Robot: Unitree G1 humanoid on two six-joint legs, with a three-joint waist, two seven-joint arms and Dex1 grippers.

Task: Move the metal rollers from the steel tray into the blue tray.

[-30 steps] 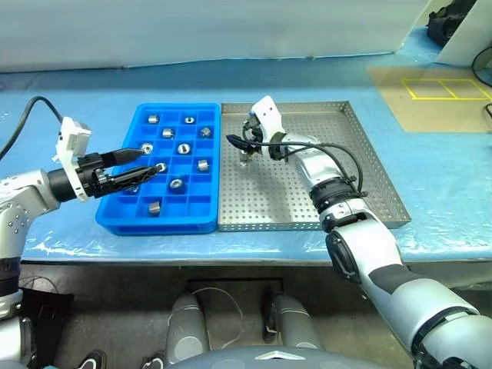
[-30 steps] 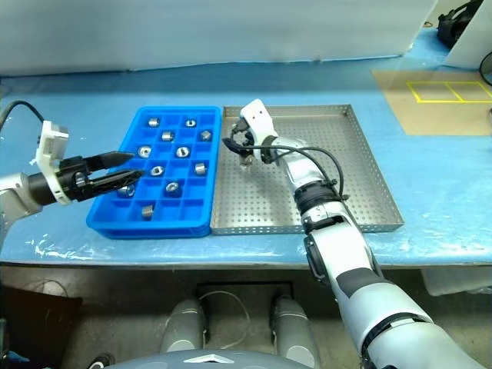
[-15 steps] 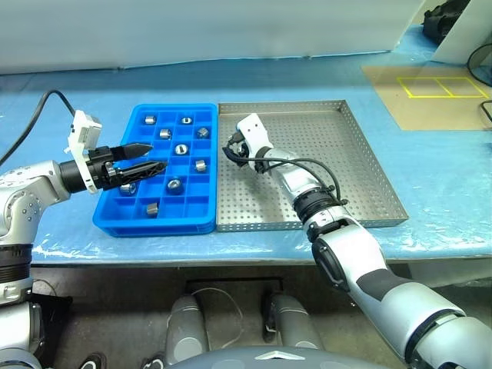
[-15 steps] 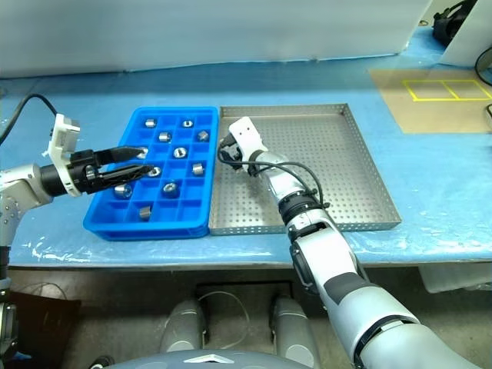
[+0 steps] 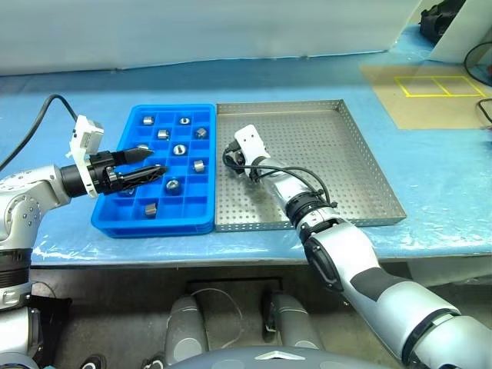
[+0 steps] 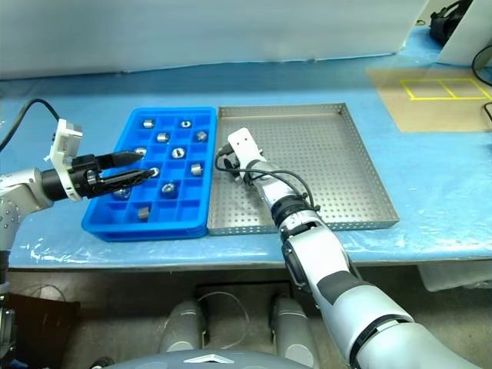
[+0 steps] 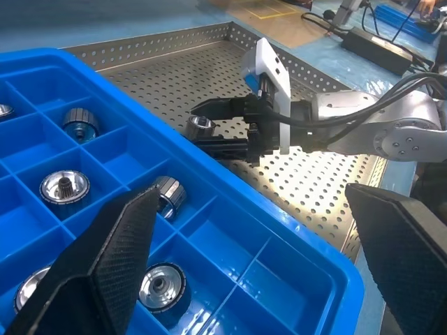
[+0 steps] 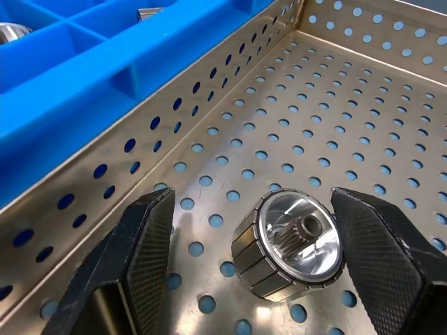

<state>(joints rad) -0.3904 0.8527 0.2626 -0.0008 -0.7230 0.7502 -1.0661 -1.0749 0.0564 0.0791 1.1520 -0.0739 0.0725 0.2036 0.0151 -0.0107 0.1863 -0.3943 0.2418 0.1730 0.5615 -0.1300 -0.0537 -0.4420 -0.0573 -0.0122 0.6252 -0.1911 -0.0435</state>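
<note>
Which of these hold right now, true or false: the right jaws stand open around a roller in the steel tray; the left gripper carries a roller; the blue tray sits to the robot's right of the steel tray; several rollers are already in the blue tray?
1. The right gripper has its jaws open either side of a roller on the steel tray. True.
2. The left gripper carries a roller. False: open and empty, over the blue tray.
3. The blue tray sits right of the steel tray. False: left.
4. Several rollers lie in blue tray compartments. True.
</note>
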